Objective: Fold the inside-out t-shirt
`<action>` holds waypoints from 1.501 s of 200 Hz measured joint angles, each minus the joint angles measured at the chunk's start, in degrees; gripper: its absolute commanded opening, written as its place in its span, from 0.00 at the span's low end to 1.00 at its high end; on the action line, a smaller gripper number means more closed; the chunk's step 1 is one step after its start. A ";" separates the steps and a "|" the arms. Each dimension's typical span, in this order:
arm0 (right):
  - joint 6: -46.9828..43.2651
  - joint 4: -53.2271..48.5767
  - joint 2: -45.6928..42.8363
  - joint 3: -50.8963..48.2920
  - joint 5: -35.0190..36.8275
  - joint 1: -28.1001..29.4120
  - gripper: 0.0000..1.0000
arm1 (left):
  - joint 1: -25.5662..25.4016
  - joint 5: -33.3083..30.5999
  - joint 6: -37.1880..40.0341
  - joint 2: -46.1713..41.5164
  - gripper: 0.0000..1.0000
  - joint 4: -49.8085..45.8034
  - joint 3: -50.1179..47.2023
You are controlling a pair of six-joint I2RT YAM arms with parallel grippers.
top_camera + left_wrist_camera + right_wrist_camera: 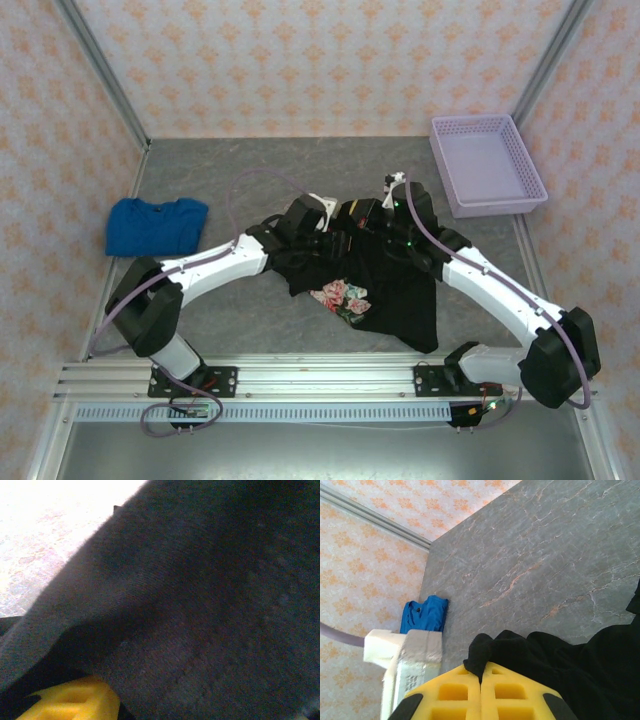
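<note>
At mid-table: your inside-out t-shirt (390, 290) lay crumpled on the grey marbled table (250, 180), with a floral print (345, 297) showing toward its left side.
Right gripper (481, 672): you had its yellow fingers (455, 692) pressed together, a fold of the shirt's black cloth nipped at their tips.
Left gripper (338, 235): it sat at the shirt's far edge, close beside the right one. Black cloth draped over one yellow finger (75, 702), so I cannot tell how its jaws stood.
Blue garment (155, 225): folded, well left of the shirt.
Lilac basket (495, 208): far right corner.
</note>
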 measured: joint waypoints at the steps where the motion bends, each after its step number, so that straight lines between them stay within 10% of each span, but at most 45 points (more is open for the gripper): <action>1: 0.00 -0.02 0.00 0.00 -0.02 0.00 0.00 | 0.00 -0.09 -0.04 0.04 0.39 0.02 0.02; 65: -2.47 -1.33 0.00 0.13 1.20 0.00 0.00 | 0.00 -1.01 0.26 0.92 0.00 0.28 0.83; 264: -29.27 -13.44 -5.66 1.01 1.44 1.86 0.00 | 5.57 20.87 -4.81 -27.63 0.00 -20.02 -6.73; 300: -29.92 -15.76 -3.26 3.10 -1.38 2.45 0.35 | 5.68 20.90 -12.55 -34.29 0.00 -14.93 -12.00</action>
